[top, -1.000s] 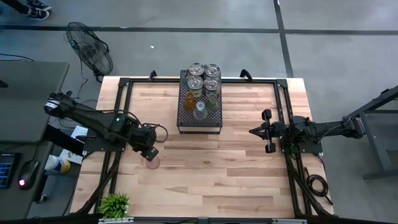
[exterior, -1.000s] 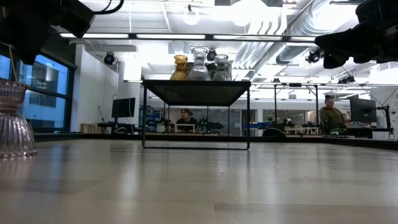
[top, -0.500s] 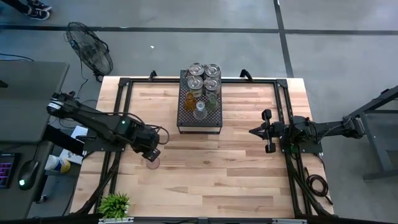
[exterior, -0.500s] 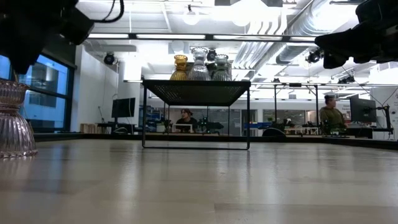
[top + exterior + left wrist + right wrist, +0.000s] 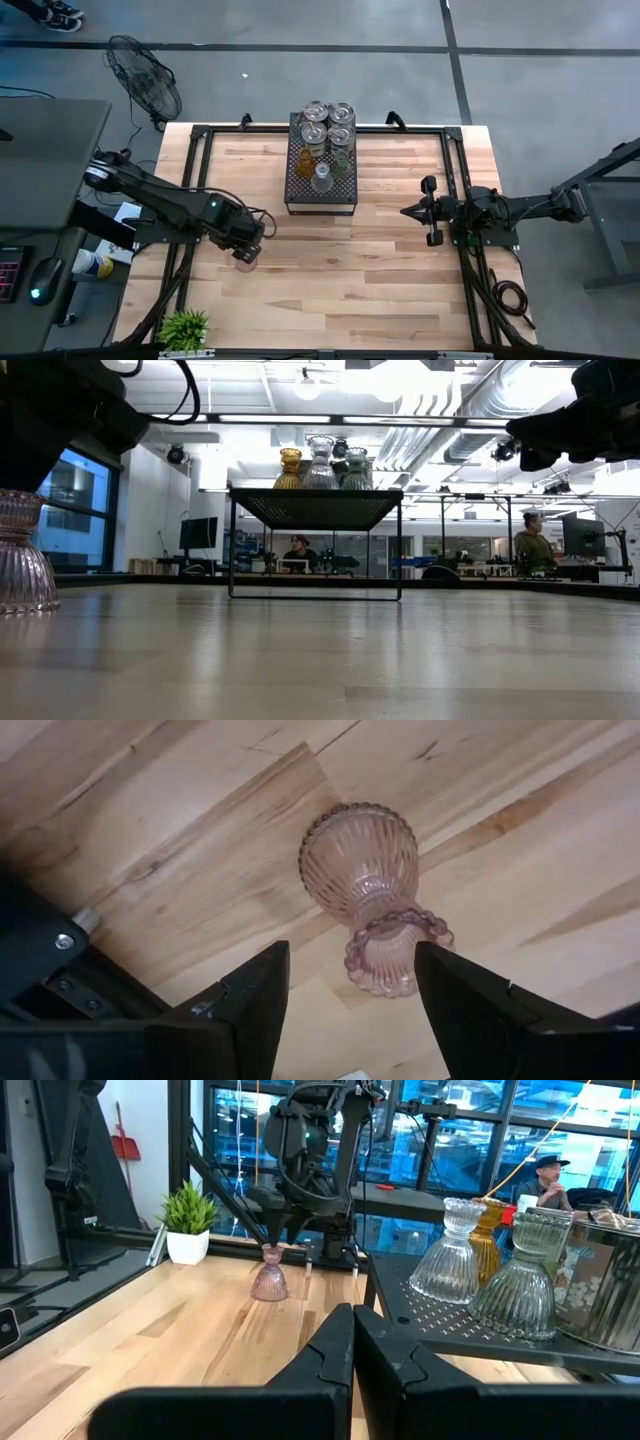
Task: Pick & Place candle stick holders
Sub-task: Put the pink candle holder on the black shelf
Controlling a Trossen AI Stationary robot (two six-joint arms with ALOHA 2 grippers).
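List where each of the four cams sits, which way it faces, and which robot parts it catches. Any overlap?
High: overhead, straight down on the table; both arms, black tray.
Low: table height, level across toward the room; arms' dark undersides in the top corners.
Left wrist: looks down past the open left gripper at the pink holder, standing free.
Right wrist: looks across the table past the shut right gripper to the left arm and plant.
Shared: the pink holder shows in all four; high, low, right wrist.
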